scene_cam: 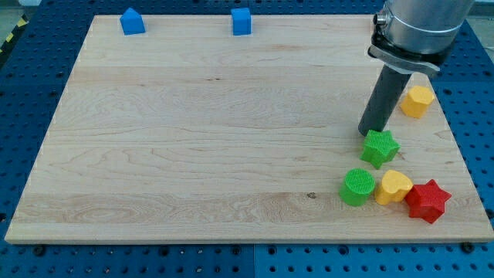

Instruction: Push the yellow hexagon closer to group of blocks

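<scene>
The yellow hexagon (417, 101) lies near the board's right edge, at the view's right. My tip (371, 133) rests on the board to the hexagon's lower left, just above the green star (380, 147) and almost touching it. Below the star sits a group: a green cylinder (357, 187), a yellow heart-like block (394, 187) and a red star (428, 201), close together near the lower right corner. The hexagon stands apart from this group, above it.
Two blue blocks sit at the board's top edge: one at the upper left (133, 22), one at top centre (241, 22). The wooden board (193, 139) lies on a blue perforated table. The arm's grey body (417, 27) fills the top right.
</scene>
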You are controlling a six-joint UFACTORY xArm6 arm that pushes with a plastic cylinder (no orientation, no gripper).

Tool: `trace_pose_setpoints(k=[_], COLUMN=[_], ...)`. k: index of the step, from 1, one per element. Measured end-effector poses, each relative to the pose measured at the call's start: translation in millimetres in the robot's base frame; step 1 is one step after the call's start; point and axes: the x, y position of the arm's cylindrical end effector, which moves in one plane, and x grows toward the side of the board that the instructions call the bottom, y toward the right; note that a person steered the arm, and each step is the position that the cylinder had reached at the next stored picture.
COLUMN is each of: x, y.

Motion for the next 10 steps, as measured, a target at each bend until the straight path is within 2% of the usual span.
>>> trace_pose_setpoints(k=[2,3,4,5,6,8,10], x=[48,18,-42,-110,-114,-102,-58], y=[35,27,15,40,106,94,88])
